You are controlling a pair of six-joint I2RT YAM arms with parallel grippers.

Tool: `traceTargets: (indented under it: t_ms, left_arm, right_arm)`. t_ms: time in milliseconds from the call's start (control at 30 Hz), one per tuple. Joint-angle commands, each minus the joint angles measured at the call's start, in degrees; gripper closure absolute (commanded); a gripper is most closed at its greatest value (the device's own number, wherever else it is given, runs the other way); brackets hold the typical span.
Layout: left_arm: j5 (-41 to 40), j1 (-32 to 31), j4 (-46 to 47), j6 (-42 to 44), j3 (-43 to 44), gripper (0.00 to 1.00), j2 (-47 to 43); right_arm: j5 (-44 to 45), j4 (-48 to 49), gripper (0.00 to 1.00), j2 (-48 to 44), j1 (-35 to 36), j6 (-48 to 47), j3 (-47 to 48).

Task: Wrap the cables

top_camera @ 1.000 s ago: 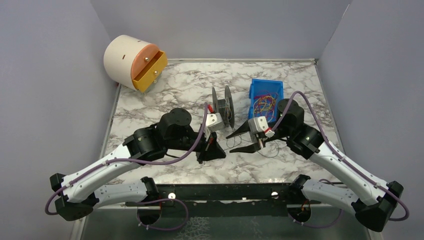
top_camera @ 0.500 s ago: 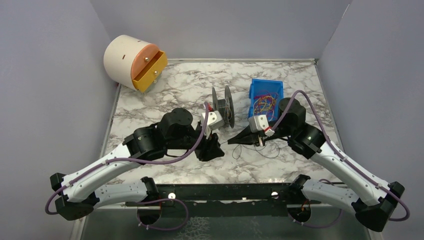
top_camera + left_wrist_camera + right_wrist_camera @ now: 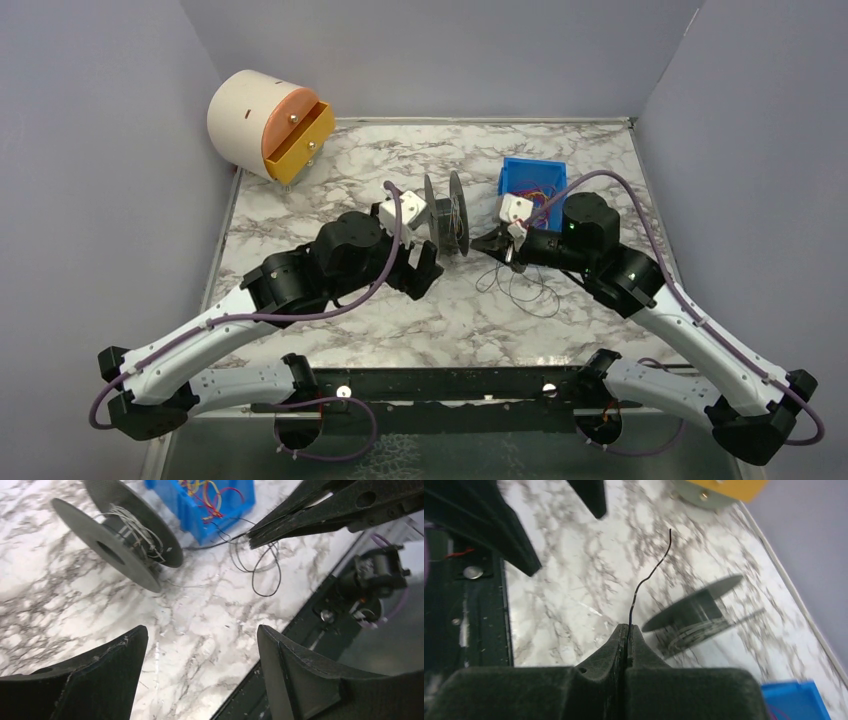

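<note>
A black spool (image 3: 447,212) with thin pale wire wound on its core stands on edge mid-table; the left wrist view shows the spool (image 3: 115,535) too. My right gripper (image 3: 628,628) is shut on a thin black cable (image 3: 639,585), whose free end sticks out past the tips. In the top view the right gripper (image 3: 482,243) hovers just right of the spool, and the cable's loose loops (image 3: 267,595) trail on the marble under it. My left gripper (image 3: 200,630) is open with nothing between its fingers. It hangs left of and in front of the spool (image 3: 425,268).
A blue bin (image 3: 533,178) holding coloured wires sits behind the right gripper. A cream cylinder with an orange face and a part-open yellow drawer (image 3: 298,140) stands at the back left. A black rail (image 3: 450,385) runs along the near edge. Grey walls close the sides.
The left gripper has opened and moved forward toward the spool. The right gripper has shut on the black cable and carried its end up toward the spool.
</note>
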Motion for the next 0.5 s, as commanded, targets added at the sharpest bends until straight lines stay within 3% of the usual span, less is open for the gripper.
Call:
traceTargets:
  t_ms: [0,167,333,467]
  left_arm:
    - [-13.4,-0.3,1.5,-1.4,1.8,0.15,1.7]
    - [-20.6,1.4,4.3,-1.2,0.6,0.1,5.7]
    - [-6.3,13.1,9.5,-2.8,-0.7,0.13,9.6]
    - [0.5,18.3,13.5,-4.2,-0.9,0.13,12.6]
  right_arm:
    - [22.8,-6.0,0.99,0.1,0.3,7.2,2.8]
    - [33.2,-10.9,0.99,2.4,0.3,11.4,4.3]
    - [37.0,-12.2,0.99,3.9,0.3,14.6,3.9]
    - [34.9,-13.2,0.99,5.8,0.3,16.6,4.6]
